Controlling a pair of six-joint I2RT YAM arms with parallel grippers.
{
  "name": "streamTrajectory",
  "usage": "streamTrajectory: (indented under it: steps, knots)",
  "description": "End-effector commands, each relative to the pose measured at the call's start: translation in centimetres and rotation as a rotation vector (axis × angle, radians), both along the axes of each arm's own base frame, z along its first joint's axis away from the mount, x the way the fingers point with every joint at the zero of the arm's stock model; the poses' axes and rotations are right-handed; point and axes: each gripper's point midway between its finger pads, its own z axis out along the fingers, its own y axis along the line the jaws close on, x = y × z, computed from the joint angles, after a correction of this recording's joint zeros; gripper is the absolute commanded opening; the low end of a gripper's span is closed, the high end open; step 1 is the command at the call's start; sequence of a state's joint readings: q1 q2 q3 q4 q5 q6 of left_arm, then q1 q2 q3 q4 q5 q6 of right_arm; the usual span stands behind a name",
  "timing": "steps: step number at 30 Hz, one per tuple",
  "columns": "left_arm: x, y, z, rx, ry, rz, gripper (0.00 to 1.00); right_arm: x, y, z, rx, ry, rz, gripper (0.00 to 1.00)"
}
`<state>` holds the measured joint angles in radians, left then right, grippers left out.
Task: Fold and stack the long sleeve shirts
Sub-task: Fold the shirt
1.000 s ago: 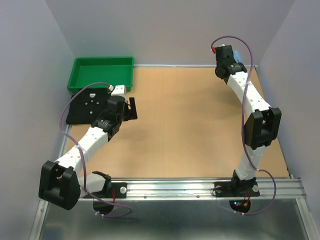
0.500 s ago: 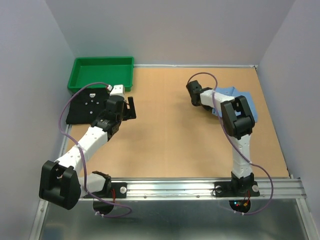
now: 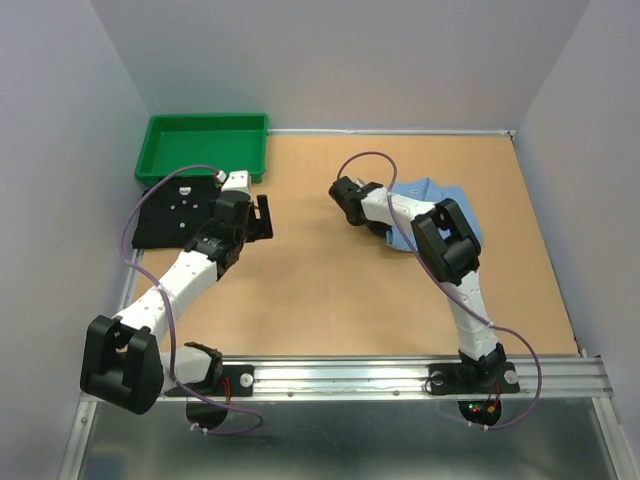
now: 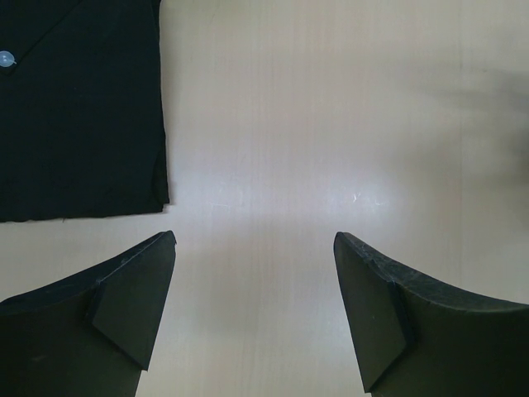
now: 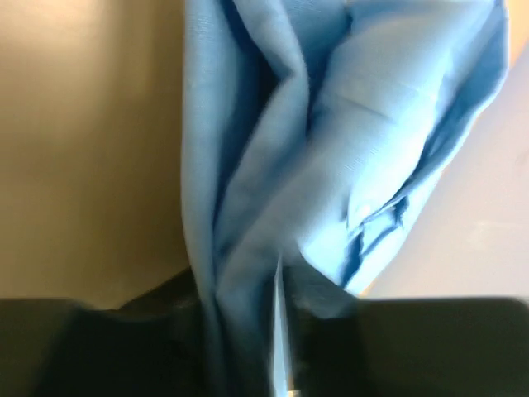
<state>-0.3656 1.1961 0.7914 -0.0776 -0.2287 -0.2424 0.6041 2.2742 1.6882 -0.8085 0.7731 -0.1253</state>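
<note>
While the left pincer (image 4: 254, 273) is hanging wide open over the table (image 4: 331, 124) just beside a corner of the black shirt (image 4: 78, 107), the light blue shirt (image 5: 347, 149) is lying bunched between the blurred fingers of the right pincer (image 5: 269, 347), too dark to tell gripping from loose. From above, the right arm (image 3: 440, 240) is hiding part of that shirt, and the green tray (image 3: 205, 119) is sitting just beyond the black shirt.

- The light blue shirt (image 5: 331, 149) fills the middle and right, bunched into long creased folds.
- Its lower end narrows between the dark, blurred parts of the gripper (image 5: 277, 339) along the bottom edge.
- Tan table (image 5: 83, 149) shows at left.
</note>
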Motion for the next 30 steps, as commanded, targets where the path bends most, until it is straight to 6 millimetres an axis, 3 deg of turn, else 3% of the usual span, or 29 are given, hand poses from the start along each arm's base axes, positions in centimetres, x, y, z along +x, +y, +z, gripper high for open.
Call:
streamTrajectory:
  steps: [1, 2, 3, 6, 8, 10, 13, 14, 15, 16, 18, 19, 20, 22, 30]
  knots:
    - [1.1, -0.2, 2.3, -0.018, -0.067, 0.001, 0.88, -2.9, 7.7, -1.1, 0.305, 0.079, -0.031, 0.5]
    - [1.1, -0.3, 2.3, -0.02, -0.066, -0.003, 0.88, -2.8, 9.0, 0.0, 0.345, 0.071, -0.026, 0.55]
    - [1.1, -0.3, 2.2, -0.021, -0.065, -0.004, 0.88, -3.2, 10.6, 1.0, 0.402, 0.072, -0.018, 0.69]
    - [1.1, -0.4, 2.3, -0.019, -0.066, -0.007, 0.88, -2.6, 12.7, 5.2, 0.532, 0.022, -0.011, 0.74]
    - [1.1, -0.4, 2.3, -0.021, -0.066, -0.006, 0.88, -2.1, 13.0, 7.8, 0.574, -0.028, -0.004, 0.75]
    - [1.1, -0.3, 2.2, -0.016, -0.065, -0.006, 0.88, -1.7, 12.0, 10.6, 0.593, -0.091, -0.011, 0.75]
    - [1.0, -0.2, 2.3, -0.016, -0.068, -0.006, 0.88, -1.0, 8.7, 11.2, 0.603, -0.132, -0.096, 0.7]
    - [1.0, -0.2, 2.3, -0.016, -0.068, -0.006, 0.88, -0.7, 7.7, 12.3, 0.641, -0.167, -0.116, 0.64]
    - [1.0, -0.2, 2.4, -0.015, -0.068, -0.005, 0.88, -0.9, 5.8, 11.1, 0.645, -0.145, -0.164, 0.61]
    - [1.0, -0.2, 2.3, -0.014, -0.068, -0.007, 0.88, -0.6, 5.1, 12.2, 0.698, -0.193, -0.182, 0.58]
    - [1.0, -0.2, 2.2, -0.012, -0.065, -0.008, 0.88, -0.2, 3.2, 11.8, 0.755, -0.201, -0.227, 0.55]
    - [1.0, -0.2, 2.2, -0.01, -0.063, -0.011, 0.88, -1.0, 2.3, 10.3, 0.759, -0.174, -0.25, 0.53]
    - [1.0, -0.3, 2.1, -0.011, -0.06, -0.011, 0.88, -0.6, 2.1, 10.5, 0.796, -0.199, -0.249, 0.53]
    - [1.0, -0.4, 2.1, -0.014, -0.06, -0.019, 0.88, -1.1, 1.5, 8.5, 0.801, -0.174, -0.259, 0.5]
    - [0.9, -0.5, 2.0, -0.016, -0.058, -0.026, 0.88, -3.6, 3.7, 1.0, 0.922, -0.046, -0.263, 0.49]
